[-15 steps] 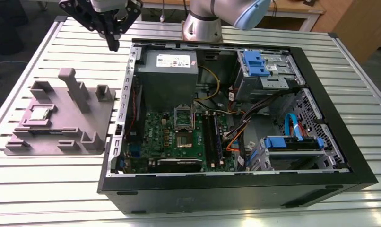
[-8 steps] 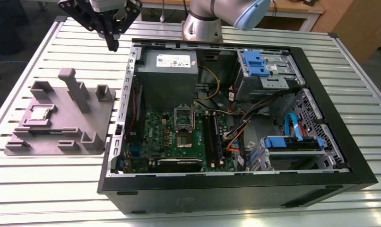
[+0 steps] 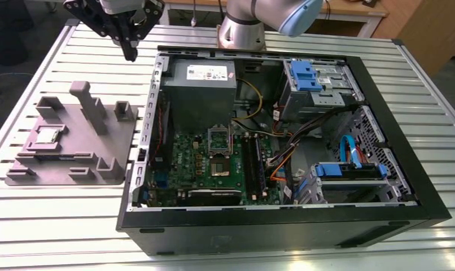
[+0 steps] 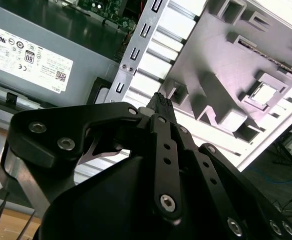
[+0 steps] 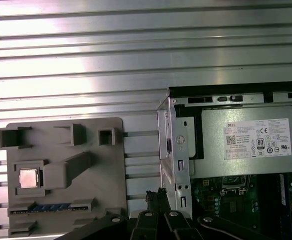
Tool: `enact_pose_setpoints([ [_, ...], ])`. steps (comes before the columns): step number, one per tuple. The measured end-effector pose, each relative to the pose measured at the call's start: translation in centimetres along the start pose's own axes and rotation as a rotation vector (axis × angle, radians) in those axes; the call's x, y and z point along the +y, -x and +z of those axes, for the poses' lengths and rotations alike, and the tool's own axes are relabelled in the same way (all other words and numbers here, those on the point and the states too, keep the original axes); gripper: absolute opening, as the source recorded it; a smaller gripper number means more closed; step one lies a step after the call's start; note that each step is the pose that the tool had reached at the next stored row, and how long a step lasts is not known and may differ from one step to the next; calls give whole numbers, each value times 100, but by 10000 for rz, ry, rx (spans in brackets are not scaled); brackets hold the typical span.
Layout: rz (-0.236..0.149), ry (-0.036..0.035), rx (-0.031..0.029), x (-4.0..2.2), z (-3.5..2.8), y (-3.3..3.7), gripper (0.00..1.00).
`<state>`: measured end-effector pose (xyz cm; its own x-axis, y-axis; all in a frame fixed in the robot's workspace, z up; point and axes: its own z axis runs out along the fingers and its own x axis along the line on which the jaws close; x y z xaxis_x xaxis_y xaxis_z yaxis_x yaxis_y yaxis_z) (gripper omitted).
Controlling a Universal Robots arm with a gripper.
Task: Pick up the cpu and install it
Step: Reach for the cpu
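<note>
Ribbed metal counter (image 3: pixel 62 226) carries a grey holder (image 3: pixel 122 141) on the exterior view's left and an open computer case (image 3: pixel 288 226) beside it. The cpu (image 3: pixel 47 135) lies flat in a square pocket of the holder. The claw (image 3: pixel 130 55) hangs above the counter near the case's corner by the power supply (image 3: pixel 201 84), well apart from the cpu. Its fingers are drawn together and hold nothing.

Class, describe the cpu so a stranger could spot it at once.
Start at the open black computer case; on the exterior view's left of it lies a grey tray. The cpu sits in a square pocket there: the only flat silvery square among grey blocks and posts.
</note>
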<state>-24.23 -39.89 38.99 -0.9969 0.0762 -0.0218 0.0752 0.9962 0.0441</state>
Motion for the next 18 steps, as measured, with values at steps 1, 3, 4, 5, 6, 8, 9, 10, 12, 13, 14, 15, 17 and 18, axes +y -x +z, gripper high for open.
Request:
enact_pose_setpoints([
  [1, 0, 0, 0, 0, 0, -2, 10],
  [3, 0, 0, 0, 0, 0, -6, 10],
  [4, 0, 0, 0, -1, 0, -8, 10],
  [5, 0, 0, 0, -1, 0, -10, 10],
  [6, 0, 0, 0, -1, 0, -11, 10],
  [8, 0, 0, 0, -1, 0, -15, 10],
  [9, 0, 0, 0, -1, 0, -17, 10],
  [10, 0, 1, -1, -1, 0, -21, 10],
  [12, 0, 0, 0, -2, -1, -26, 10],
  [13, 0, 0, 0, -2, -1, -28, 10],
  [14, 0, 0, 0, -2, -1, -30, 10],
  [15, 0, 0, 0, -2, -1, -32, 10],
  [17, 0, 0, 0, -3, -1, -36, 10],
  [18, 0, 0, 0, -3, -1, -38, 10],
])
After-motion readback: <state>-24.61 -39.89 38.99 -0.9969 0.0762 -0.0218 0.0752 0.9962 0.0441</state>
